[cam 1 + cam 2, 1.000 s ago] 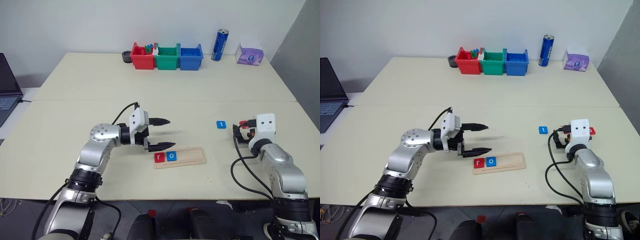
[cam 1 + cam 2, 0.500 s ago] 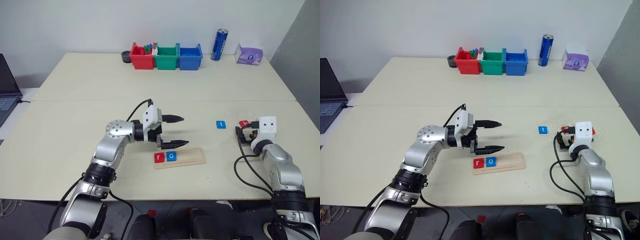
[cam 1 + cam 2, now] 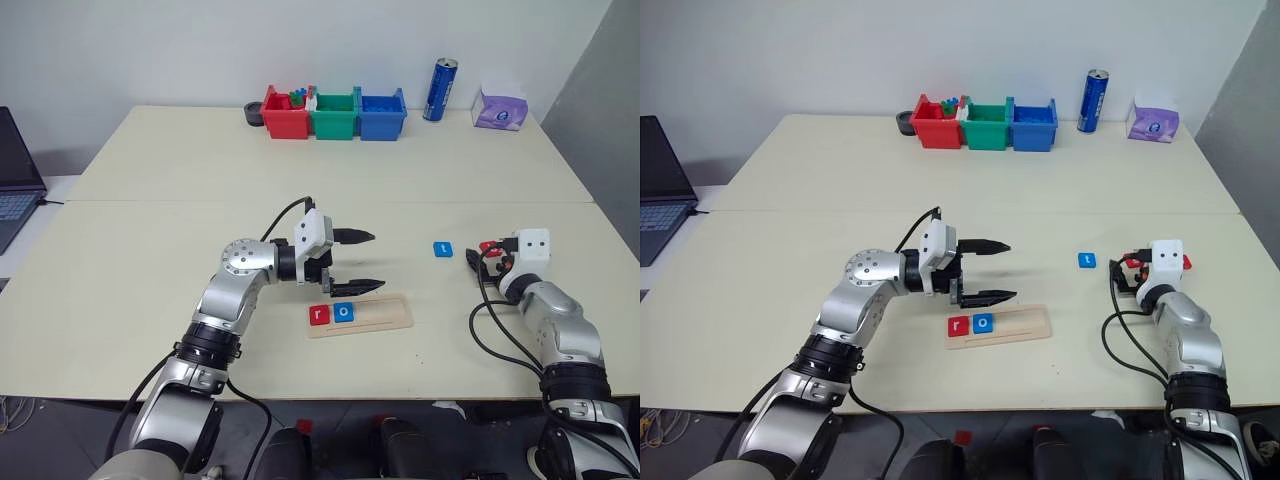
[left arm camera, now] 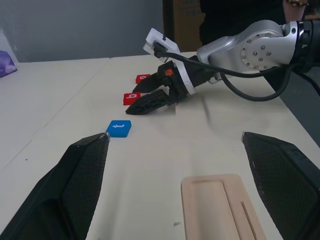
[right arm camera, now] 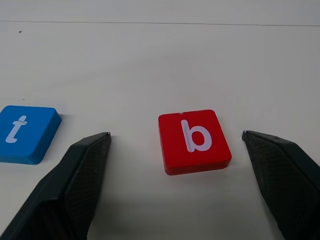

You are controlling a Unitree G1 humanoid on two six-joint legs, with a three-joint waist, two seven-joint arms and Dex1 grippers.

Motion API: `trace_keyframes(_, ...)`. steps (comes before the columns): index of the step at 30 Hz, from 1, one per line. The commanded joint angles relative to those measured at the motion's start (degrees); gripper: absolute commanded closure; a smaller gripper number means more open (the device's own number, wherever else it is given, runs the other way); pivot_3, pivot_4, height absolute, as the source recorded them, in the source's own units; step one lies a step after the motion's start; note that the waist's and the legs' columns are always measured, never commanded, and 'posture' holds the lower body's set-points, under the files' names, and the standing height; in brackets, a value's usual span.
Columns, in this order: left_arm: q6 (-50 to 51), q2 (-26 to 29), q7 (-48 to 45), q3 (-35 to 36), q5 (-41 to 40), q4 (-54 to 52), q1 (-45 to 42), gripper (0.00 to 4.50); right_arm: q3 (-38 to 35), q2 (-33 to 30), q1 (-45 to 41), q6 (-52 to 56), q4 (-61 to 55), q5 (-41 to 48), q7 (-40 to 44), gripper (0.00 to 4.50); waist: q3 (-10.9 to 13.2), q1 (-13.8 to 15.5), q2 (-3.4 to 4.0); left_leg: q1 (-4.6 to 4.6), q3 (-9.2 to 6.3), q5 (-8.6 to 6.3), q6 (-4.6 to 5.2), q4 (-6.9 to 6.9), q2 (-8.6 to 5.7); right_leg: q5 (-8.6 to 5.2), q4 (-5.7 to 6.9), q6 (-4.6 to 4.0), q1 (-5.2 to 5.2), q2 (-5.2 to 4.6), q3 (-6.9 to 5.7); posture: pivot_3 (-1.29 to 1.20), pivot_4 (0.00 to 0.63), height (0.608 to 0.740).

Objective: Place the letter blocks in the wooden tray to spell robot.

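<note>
Blocks r, o in tray; b, t loose

Table (image 3: 150,230) is beige, seam across, white wall behind. Wooden tray (image 3: 385,314) near the front edge holds red r block (image 3: 319,315) and blue o block (image 3: 343,312). Left gripper (image 3: 366,262) hovers well above the tray, jaws spread, empty. Right gripper (image 5: 175,145) spread around red b block (image 5: 194,140), not touching; blue t block (image 3: 442,249) beside. Bins (image 3: 334,113), can (image 3: 441,89) at far edge.
</note>
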Motion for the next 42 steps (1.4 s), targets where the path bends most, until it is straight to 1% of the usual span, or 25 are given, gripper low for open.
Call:
trace_keyframes(1, 0.08, -0.56, 1.05, 0.88, -0.97, -0.79, -1.60, 0.00, -1.37, -1.09, -0.37, -1.16, 0.17, 0.40, 0.46, 0.63, 0.00, 0.00, 0.00, 0.00, 0.00, 0.00, 0.00, 0.00, 0.00, 0.00, 0.00, 0.00, 0.00, 0.00, 0.00, 0.00, 0.150, 0.740)
trace_keyframes(3, 0.05, -0.64, 1.19, 0.86, -1.04, -0.89, -1.57, 0.00, -1.30, -1.07, -0.15, -1.30, 0.19, 0.25, 0.61, 1.25, 0.00, -0.01, 0.00, 0.00, 0.00, 0.00, 0.00, 0.00, 0.00, 0.00, 0.00, 0.00, 0.00, 0.00, 0.00, 0.00, 0.150, 0.740)
trace_keyframes(4, 0.07, -0.66, 1.23, 0.87, -1.08, -0.94, -1.55, 0.00, -1.23, -1.10, -0.04, -1.34, 0.17, 0.11, 0.64, 1.68, 0.00, -0.05, 0.01, 0.00, 0.00, 0.00, 0.00, 0.00, 0.01, 0.00, 0.00, 0.00, 0.00, 0.00, 0.00, 0.00, 0.150, 0.740)
trace_keyframes(7, 0.16, -0.69, 1.16, 0.95, -1.19, -1.12, -1.43, 0.00, -1.00, -1.19, 0.30, -1.64, -0.04, -0.29, 0.80, 2.76, 0.00, -0.07, 0.01, 0.01, 0.00, 0.00, 0.00, 0.00, 0.01, 0.00, 0.00, 0.00, 0.00, 0.00, 0.00, 0.00, 0.150, 0.740)
trace_keyframes(8, 0.16, -0.68, 1.10, 0.95, -1.19, -1.18, -1.39, 0.00, -0.96, -1.21, 0.47, -1.63, -0.23, -0.33, 0.87, 3.03, 0.00, -0.06, 0.01, 0.01, 0.00, 0.00, 0.00, 0.00, 0.01, 0.00, 0.00, 0.00, 0.00, 0.01, 0.00, 0.00, 0.150, 0.740)
trace_keyframes(13, 0.40, -0.54, 0.92, 0.87, -1.35, -2.02, -1.00, 0.00, -0.50, -1.40, 2.79, -0.72, -3.19, -0.67, 1.05, 3.04, -0.01, 0.01, 0.02, 0.00, -0.01, 0.00, 0.00, 0.00, 0.01, 0.00, 0.00, 0.00, 0.00, 0.00, 0.00, 0.00, 0.150, 0.740)
trace_keyframes(15, 0.94, -0.06, 0.60, 0.84, -1.75, -3.56, -0.27, 0.00, -0.18, -1.41, 5.75, 2.63, -8.87, -0.23, 0.82, 3.04, -0.02, 0.04, 0.03, -0.01, -0.03, 0.00, 0.00, -0.01, 0.01, 0.00, -0.01, 0.00, 0.00, 0.00, -0.02, 0.00, 0.150, 0.740)
trace_keyframes(16, 1.34, 0.38, 0.32, 0.87, -2.04, -4.55, 0.23, 0.00, -0.09, -1.40, 7.61, 5.16, -12.84, 0.44, 0.77, 3.04, -0.02, 0.04, 0.03, -0.02, -0.04, 0.00, 0.00, -0.02, 0.02, 0.00, -0.01, 0.00, 0.00, 0.00, -0.02, 0.00, 0.150, 0.740)
trace_keyframes(19, 3.03, 3.17, -1.13, 1.17, -3.19, -8.37, 2.84, 0.00, 0.21, -1.91, 14.95, 16.87, -29.91, 3.97, 0.51, 3.04, -0.07, 0.08, 0.13, -0.03, -0.07, 0.00, 0.00, -0.06, 0.08, -0.01, -0.03, 0.00, 0.00, 0.00, -0.03, 0.00, 0.150, 0.740)
trace_keyframes(23, 4.78, 6.32, -2.24, 1.45, -4.63, -12.64, 6.47, 0.00, -0.59, -1.55, 20.32, 30.42, -46.17, 8.43, -1.78, 3.04, -0.07, -0.02, 0.15, -0.01, -0.07, 0.00, -0.01, -0.06, 0.08, -0.02, 0.01, 0.00, 0.00, 0.00, -0.01, 0.00, 0.150, 0.740)
trace_keyframes(24, 5.37, 6.93, -2.41, 1.56, -5.09, -13.90, 7.50, 0.00, -0.65, -1.26, 21.22, 33.82, -49.96, 9.54, -2.44, 3.04, -0.07, -0.04, 0.15, 0.01, -0.07, 0.00, 0.00, -0.05, 0.07, -0.01, 0.02, 0.00, 0.00, -0.01, 0.00, 0.00, 0.150, 0.740)
trace_keyframes(28, 8.09, 8.63, -2.64, 1.53, -7.47, -18.28, 10.47, 0.00, -0.36, 1.13, 21.69, 43.47, -58.60, 12.52, -5.48, 3.04, -0.07, 0.03, 0.15, 0.02, -0.10, 0.00, -0.01, -0.03, 0.03, -0.01, 0.02, 0.01, 0.02, 0.01, -0.04, 0.00, 0.150, 0.740)
trace_keyframes(31, 9.92, 10.42, -3.54, 1.40, -8.92, -21.09, 12.39, 0.00, 0.77, 2.95, 21.06, 47.56, -61.60, 13.20, -7.35, 3.04, -0.07, 0.01, 0.15, 0.01, -0.10, 0.00, -0.01, -0.03, 0.02, -0.02, 0.00, 0.01, 0.02, 0.04, -0.05, 0.00, 0.150, 0.740)
trace_keyframes(35, 11.43, 12.20, -4.18, 1.18, -9.92, -22.70, 13.10, 0.00, 2.44, 3.30, 20.94, 49.91, -61.88, 12.16, -9.18, 3.04, -0.07, 0.00, 0.14, 0.00, -0.10, 0.00, -0.01, -0.03, 0.02, -0.02, -0.04, 0.01, 0.02, 0.04, -0.05, 0.00, 0.150, 0.740)
trace_keyframes(39, 11.47, 12.36, -3.81, 1.10, -9.85, -22.39, 12.57, 0.00, 3.50, 3.69, 20.20, 50.61, -60.94, 11.30, -10.74, 3.04, -0.07, 0.00, 0.15, 0.00, -0.09, 0.00, 0.00, -0.03, 0.00, -0.02, -0.05, 0.02, 0.02, 0.04, -0.05, 0.00, 0.150, 0.740)
trace_keyframes(42, 11.48, 12.10, -3.48, 1.03, -9.70, -22.14, 12.07, 0.00, 4.06, 5.35, 19.11, 52.50, -60.77, 11.27, -11.75, 3.04, -0.07, 0.00, 0.14, 0.00, -0.09, 0.00, 0.00, -0.03, 0.01, -0.03, -0.05, 0.02, 0.02, 0.06, -0.05, 0.00, 0.150, 0.740)
